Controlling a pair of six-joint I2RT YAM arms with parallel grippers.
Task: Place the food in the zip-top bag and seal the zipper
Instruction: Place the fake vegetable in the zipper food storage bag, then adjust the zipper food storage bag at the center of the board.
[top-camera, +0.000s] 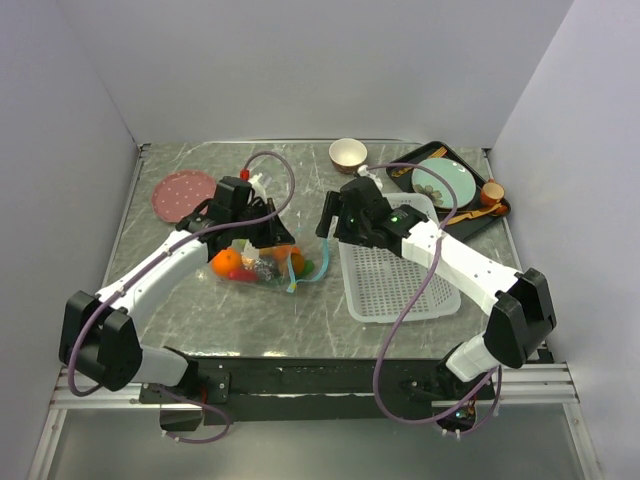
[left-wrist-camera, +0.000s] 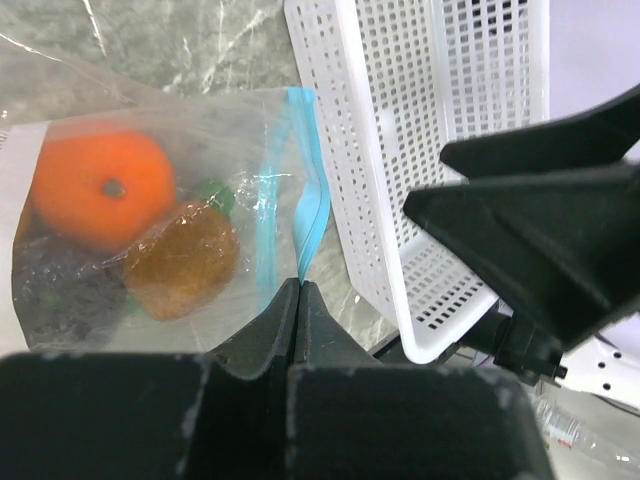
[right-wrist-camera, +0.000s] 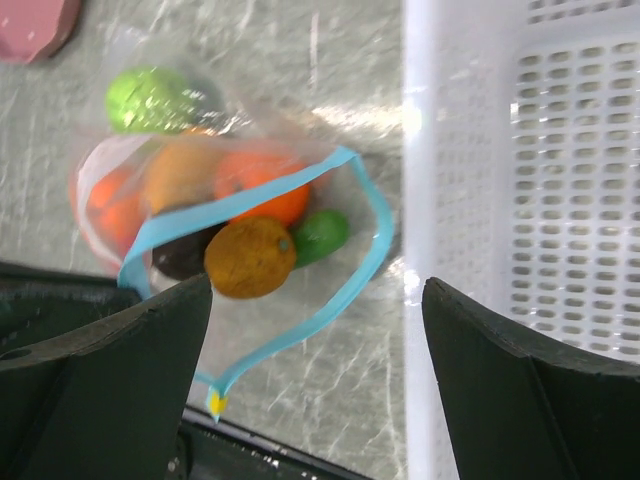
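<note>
Left gripper (left-wrist-camera: 299, 290): jaws fully closed, tips meeting on the thin teal zipper strip (left-wrist-camera: 303, 215) at one end of the bag mouth. It looked pinched there, though the contact itself was hidden by the fingers. Right gripper (right-wrist-camera: 318, 290): jaws spread wide, nothing between them, hanging over the gap between the bag mouth and the white perforated plastic basket (top-camera: 395, 275).

The clear crinkly zip-top bag (top-camera: 262, 265) lay mid-table on the grey marbled tabletop (top-camera: 300, 325), just left of the basket, with its mouth towards the basket. Seen through the plastic were a round orange (left-wrist-camera: 100, 185), a brown kiwi (left-wrist-camera: 182, 260), a yellow-orange fruit (right-wrist-camera: 250, 257), a bright green round fruit (right-wrist-camera: 150, 98) at the closed end, and darker pieces I could not make out. No loose food showed on the table.

Step in hand, as judged: loading looked finished and sealing not yet done. From the right wrist view the two halves of the strip bowed apart in an open loop.

Next move would call for the right gripper to come down onto the strip and press both halves together. It would then work along the strip while the left end stayed anchored. The slack film could fold under the fingers.

Writing: a small white label (left-wrist-camera: 8, 140) showed at the bag's edge, nothing readable. No brand was seen.
</note>
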